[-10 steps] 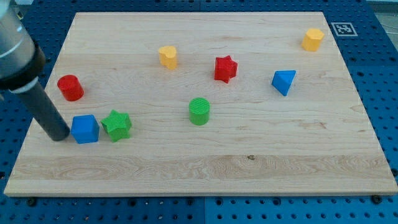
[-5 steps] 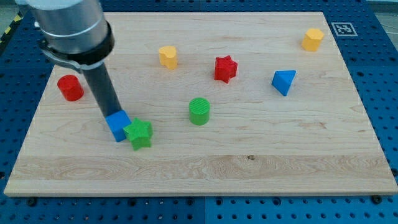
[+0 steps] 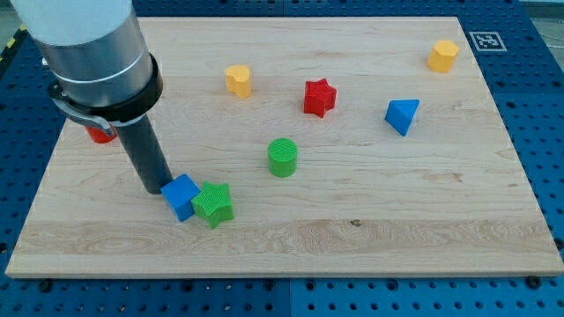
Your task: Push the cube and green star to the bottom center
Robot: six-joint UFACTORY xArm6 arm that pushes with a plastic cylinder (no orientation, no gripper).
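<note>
The blue cube (image 3: pixel 181 195) lies at the board's lower left, touching the green star (image 3: pixel 213 203) on its right. My tip (image 3: pixel 155 187) rests on the board at the cube's upper left edge, touching it. The dark rod rises from there up to the grey arm body at the view's top left.
A green cylinder (image 3: pixel 282 158) stands right of the pair. A red star (image 3: pixel 319 97), a yellow block (image 3: pixel 237 80), a blue pyramid-like block (image 3: pixel 402 115) and a second yellow block (image 3: pixel 443 55) lie higher up. A red cylinder (image 3: pixel 100 135) is mostly hidden behind the arm. All rest on a wooden board (image 3: pixel 352 238).
My tip has moved right and down, pushing the blue cube and green star rightward and slightly down. The arm now covers most of the red cylinder.
</note>
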